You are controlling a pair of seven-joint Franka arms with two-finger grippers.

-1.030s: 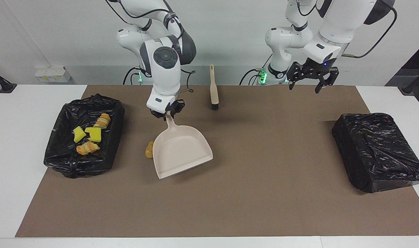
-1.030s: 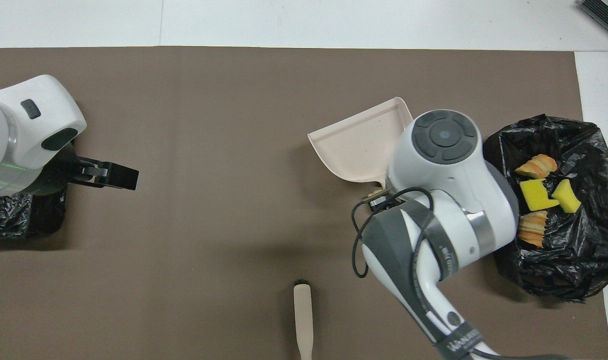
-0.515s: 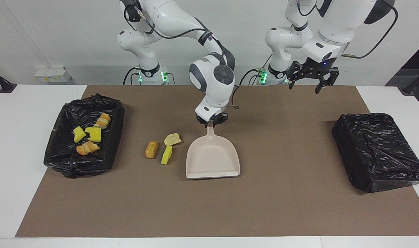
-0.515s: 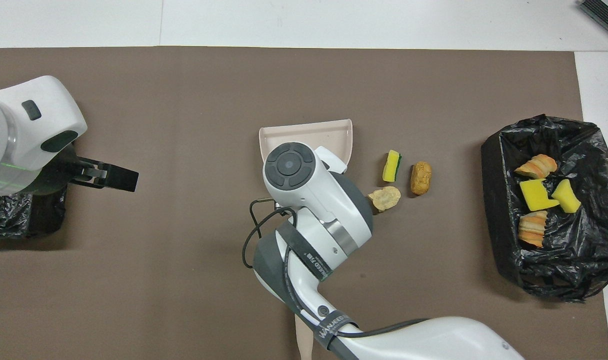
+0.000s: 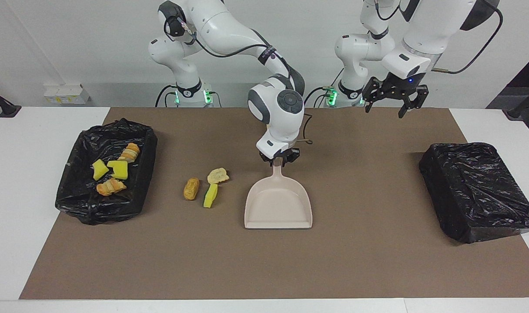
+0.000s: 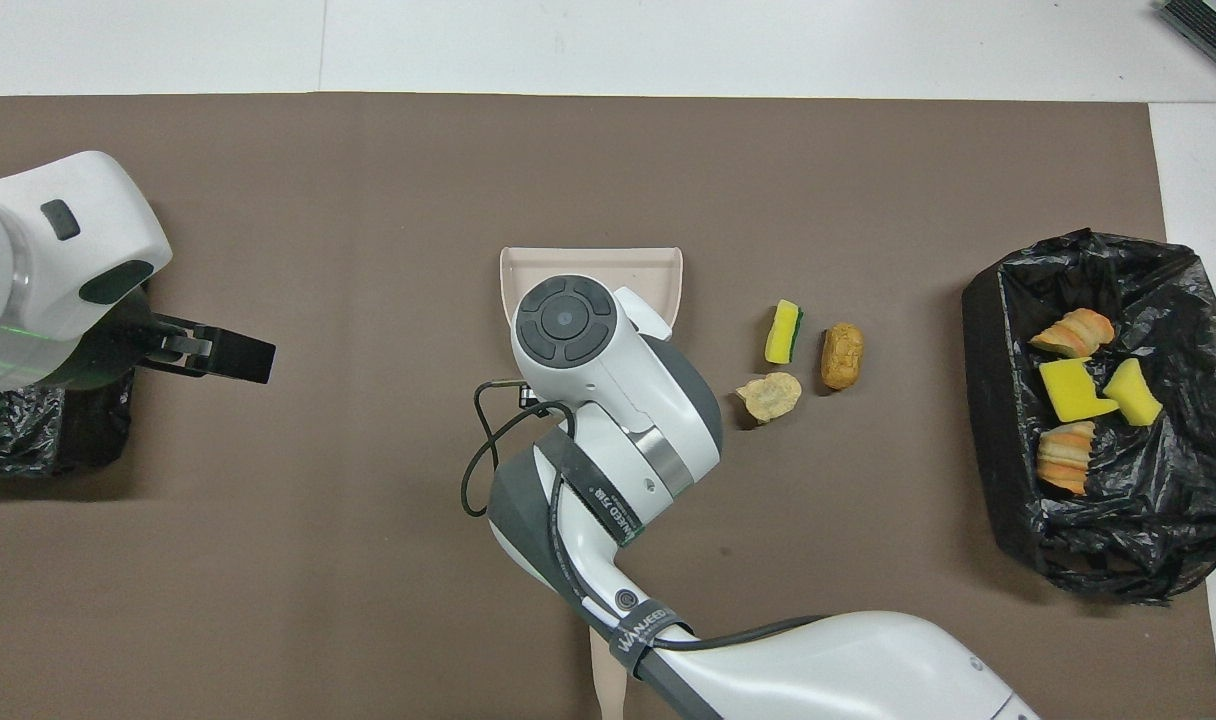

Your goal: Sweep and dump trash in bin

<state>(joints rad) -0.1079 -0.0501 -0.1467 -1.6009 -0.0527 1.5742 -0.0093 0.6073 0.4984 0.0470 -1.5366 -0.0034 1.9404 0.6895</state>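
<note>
My right claw (image 5: 280,161) sits at the beige plastic dustpan's (image 5: 278,208) handle, grip unclear to me, and nudging it could scatter the three loose yellow-and-tan scraps (image 5: 205,187) beside it.

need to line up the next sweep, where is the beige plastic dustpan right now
The beige plastic dustpan lies flat on the brown mat near the table's middle, its handle toward the robots under the right end effector. Three loose scraps lie beside it toward the right arm's end.
</note>
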